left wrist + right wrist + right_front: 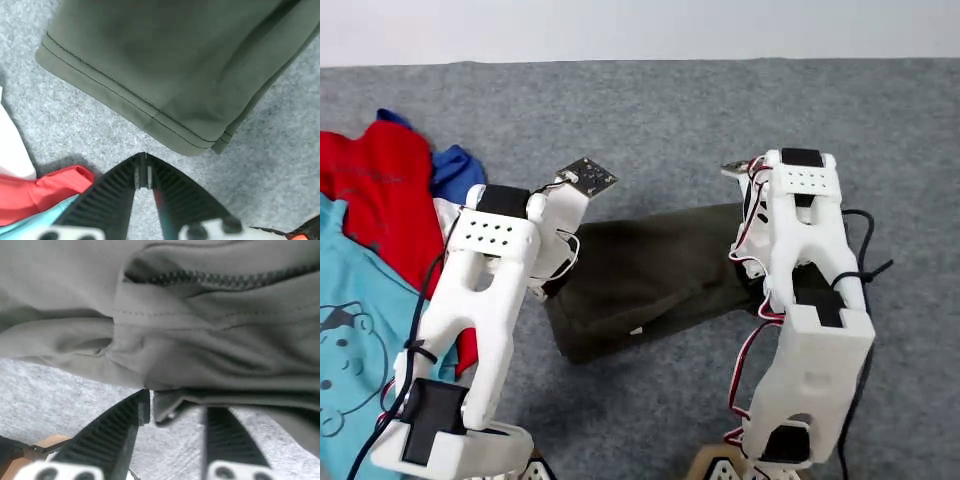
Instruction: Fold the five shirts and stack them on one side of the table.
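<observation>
**A:** Between the two arms, what lies on the table?

**B:** A dark olive-green cotton shirt (640,280), partly folded into a slanted band on the grey carpet-like table cover (670,110). One end runs under the right arm and the other reaches toward the left arm.

**A:** And the left gripper?

**B:** The left gripper (142,175) has its ribbed black fingers pressed tip to tip with nothing between them. It hangs over bare grey cover, just beside the olive-green cotton shirt's stitched hem. From its wrist view it looks apart from the cloth.

**A:** The right one?

**B:** The right gripper (176,407) is over the bunched end of the shirt, below a ribbed dark seam. Its fingers stand apart. A small fold of olive cloth lies at the mouth, next to one fingertip, and is not pinched.

**A:** Other shirts?

**B:** On the left side of the table there is a loose heap. A bright red shirt (380,190) lies beside a light teal shirt with a cartoon print (350,330). A royal-blue shirt (455,170) shows behind the red one, and a bit of white cloth (445,215) sits close to the left arm.
</observation>
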Robot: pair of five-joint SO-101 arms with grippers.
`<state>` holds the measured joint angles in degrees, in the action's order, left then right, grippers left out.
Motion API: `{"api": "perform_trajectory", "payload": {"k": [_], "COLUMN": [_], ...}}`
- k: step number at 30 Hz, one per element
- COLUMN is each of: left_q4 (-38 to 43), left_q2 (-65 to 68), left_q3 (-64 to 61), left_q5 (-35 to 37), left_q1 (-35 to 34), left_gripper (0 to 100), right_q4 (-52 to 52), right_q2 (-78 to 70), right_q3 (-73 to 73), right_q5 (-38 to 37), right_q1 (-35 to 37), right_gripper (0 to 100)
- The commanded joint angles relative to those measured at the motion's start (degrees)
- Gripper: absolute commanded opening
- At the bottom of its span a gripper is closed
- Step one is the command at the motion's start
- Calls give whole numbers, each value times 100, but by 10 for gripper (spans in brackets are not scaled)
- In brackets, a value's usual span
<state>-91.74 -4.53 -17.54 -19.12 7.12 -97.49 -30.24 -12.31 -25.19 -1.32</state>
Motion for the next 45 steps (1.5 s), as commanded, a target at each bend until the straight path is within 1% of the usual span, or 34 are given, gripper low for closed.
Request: {"api": "perform_trajectory", "payload": {"k": [1, 6, 12, 17, 19, 24, 31, 34, 40, 42, 45], "left_q4": [70, 70, 158, 158, 158, 141, 149, 149, 149, 149, 149], "left_q2": [-220, -220, -220, -220, -220, -220, -220, -220, -220, -220, -220], "left_q3": [22, 22, 13, 22, 22, 13, -180, -277, -277, -268, -268], "left_q5": [-35, -35, -35, -35, -35, -35, -35, -35, -35, -44, -44], "left_q1": [-18, -18, -18, -18, -18, -18, -18, -26, -26, -26, -26], "left_gripper": [2, 2, 2, 2, 2, 2, 2, 2, 2, 2, 2], "right_q4": [48, 163, 207, 207, 365, 716, 708, 541, -31, -215, -479], "right_q2": [48, 365, 848, 875, 857, 497, -435, -796, -1341, -1367, -1367], "right_q3": [-70, -70, -70, -387, -519, -747, -1582, -1908, -2365, -2470, -2752], "right_q5": [53, 53, 9, 44, 44, 26, 44, 44, 9, 9, 0], "right_q1": [-57, -251, -251, -163, -154, 31, 189, 189, 391, 488, 585], "right_gripper": [74, 10, 9, 9, 9, 9, 15, 56, 245, 266, 270]}}
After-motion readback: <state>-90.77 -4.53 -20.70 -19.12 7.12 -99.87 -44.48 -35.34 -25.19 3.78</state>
